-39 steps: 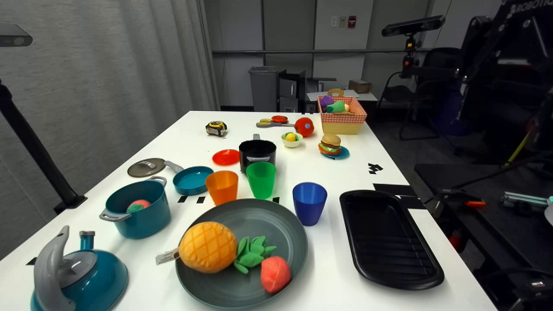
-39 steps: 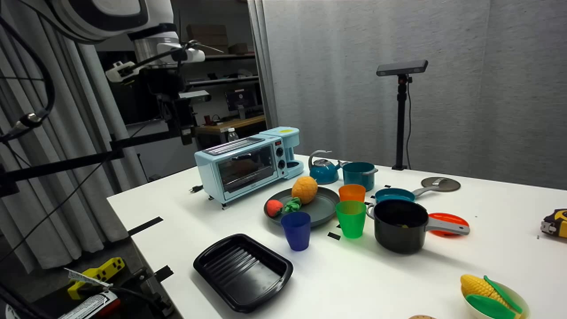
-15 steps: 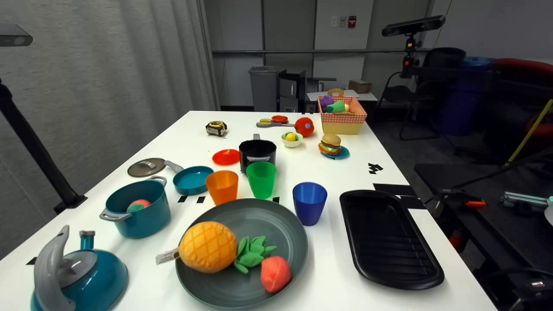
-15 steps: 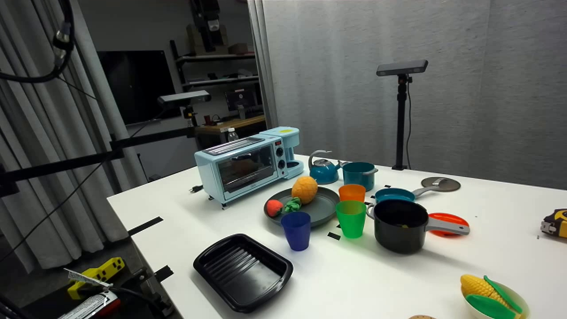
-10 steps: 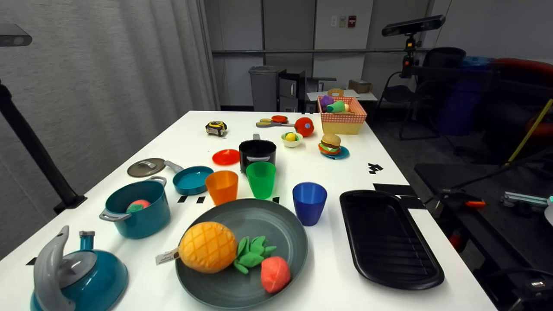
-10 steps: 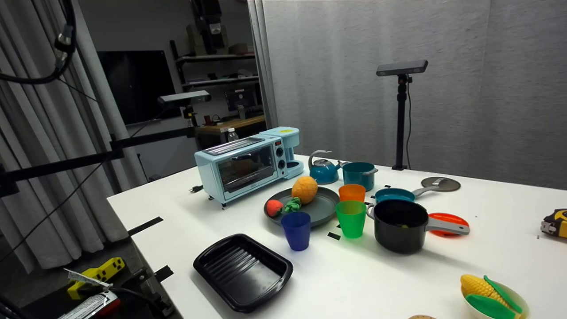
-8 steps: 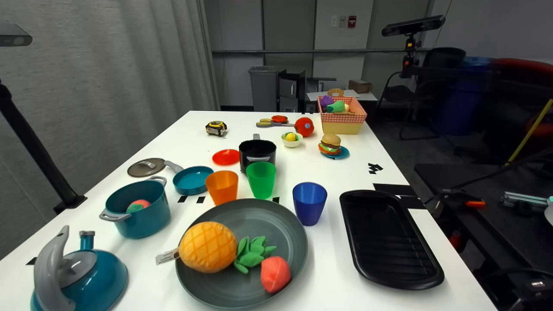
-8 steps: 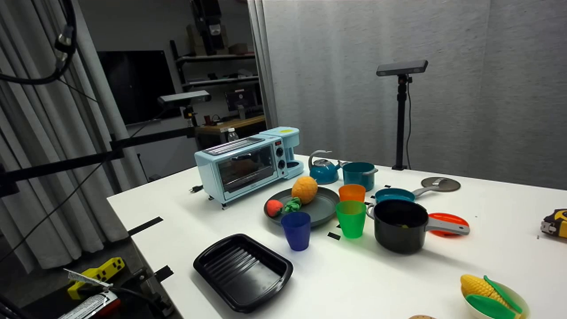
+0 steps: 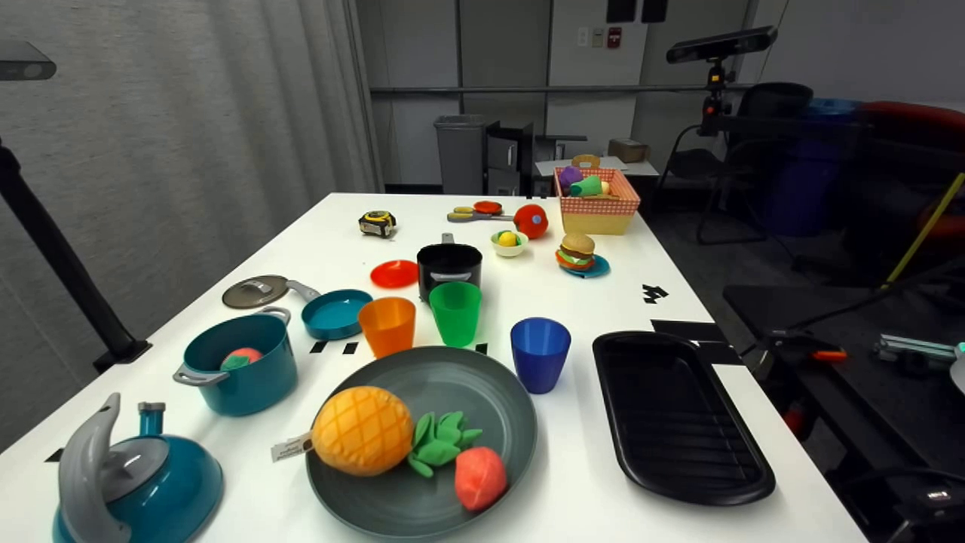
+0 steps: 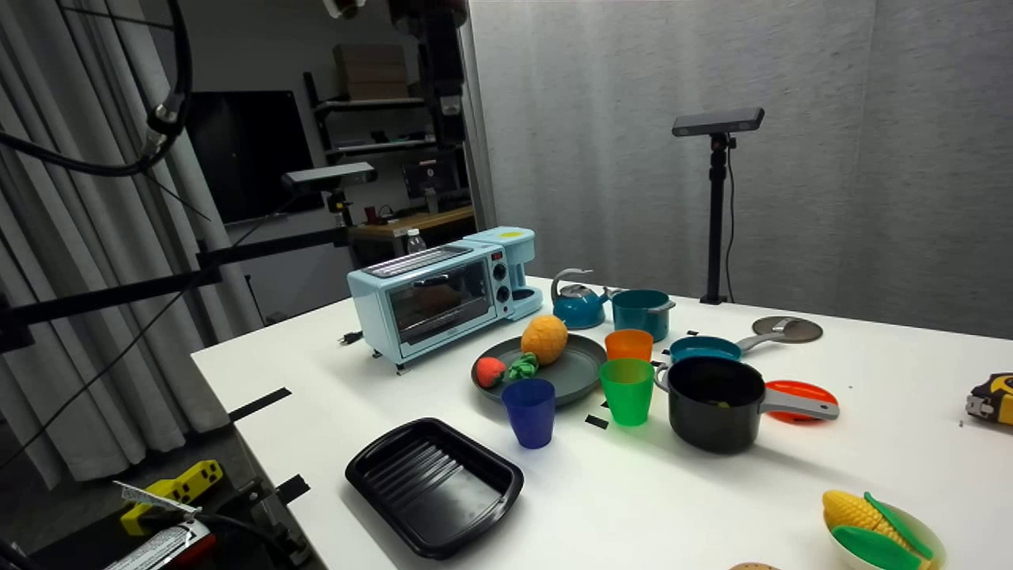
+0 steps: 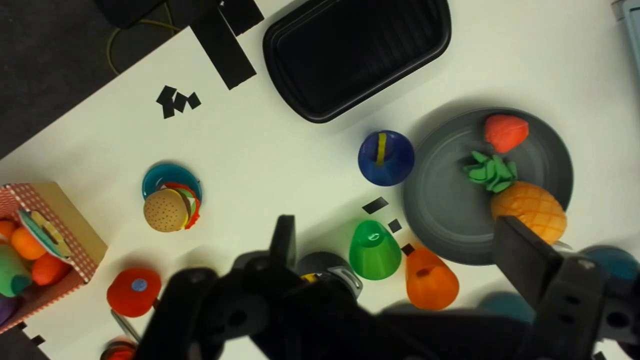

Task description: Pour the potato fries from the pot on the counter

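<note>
On my wrist feed the claw is mostly matte black, with two flat, slab-like fingers. Behind them I make out chunky dark knuckles, soft with blur, marked by round pivots and small dark dots. In an exterior view I catch the blunt, square-ended black fingertips. In an exterior view I also see the claw as a narrow black column with a pale grey patch low down; beside it is a whitish fitting, and farther out from the claw runs a thick black cable with silvery connectors.
</note>
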